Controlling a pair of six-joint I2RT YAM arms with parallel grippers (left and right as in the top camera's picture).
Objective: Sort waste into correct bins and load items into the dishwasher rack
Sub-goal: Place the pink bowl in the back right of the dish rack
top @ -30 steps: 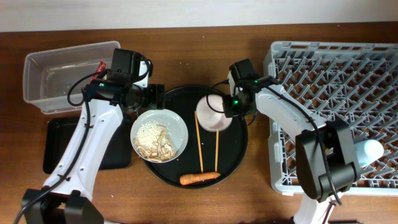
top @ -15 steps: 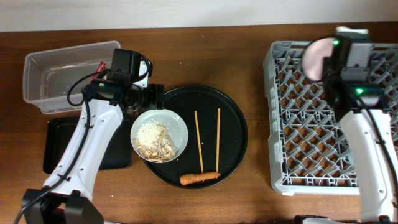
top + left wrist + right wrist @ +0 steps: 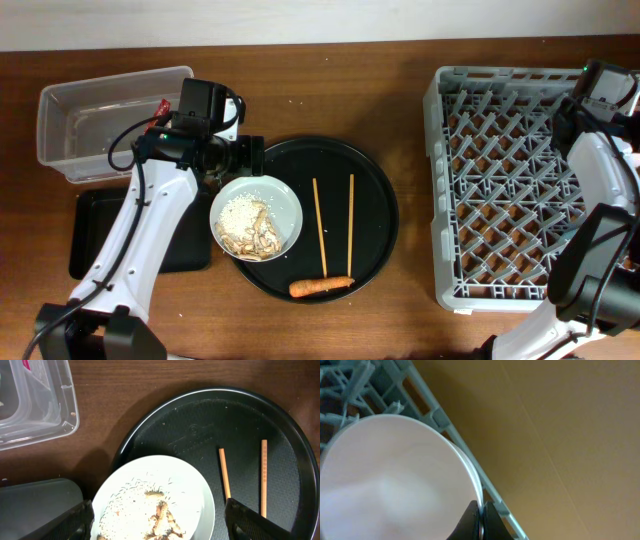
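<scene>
My left gripper is open, and in the left wrist view its fingers straddle the white plate. The plate holds rice and beige food scraps and sits on the round black tray. Two chopsticks and a carrot lie on that tray. My right gripper is shut on the rim of the pinkish bowl, at the far right corner of the grey dishwasher rack. The bowl is hidden in the overhead view. The light-blue cup is mostly hidden by my right arm.
The clear tub stands at the back left with a red wrapper in it. The shallow black tray lies in front of it, partly under my left arm. My right arm lies across the rack's right side.
My right gripper lifted the bowl off the round tray and carried it to the rack's far right corner. The left arm has not moved.
</scene>
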